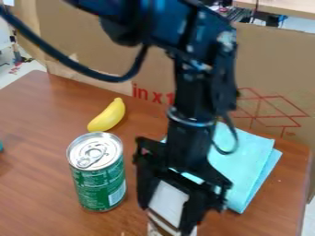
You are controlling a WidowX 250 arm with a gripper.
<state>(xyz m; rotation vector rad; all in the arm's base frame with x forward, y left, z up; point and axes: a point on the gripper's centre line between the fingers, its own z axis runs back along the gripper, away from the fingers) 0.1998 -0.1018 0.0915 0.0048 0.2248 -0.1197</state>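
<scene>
White thing (167, 203) is between the sides of the pincer (167, 222), with a green can (100, 184) beside it; grabbing needs a snug squeeze, but I cannot tell if it's pinched.

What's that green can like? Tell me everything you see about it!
The can stands upright on the brown table. It is round, with a shiny, silvery lid that looks like metal. A pull tab lies flat on top, and it looks unopened. Its green side has small pale print and a white patch low down. The yellow banana lies behind it, and the black gripper is beside it with a gap between. Only the table touches it.
</scene>
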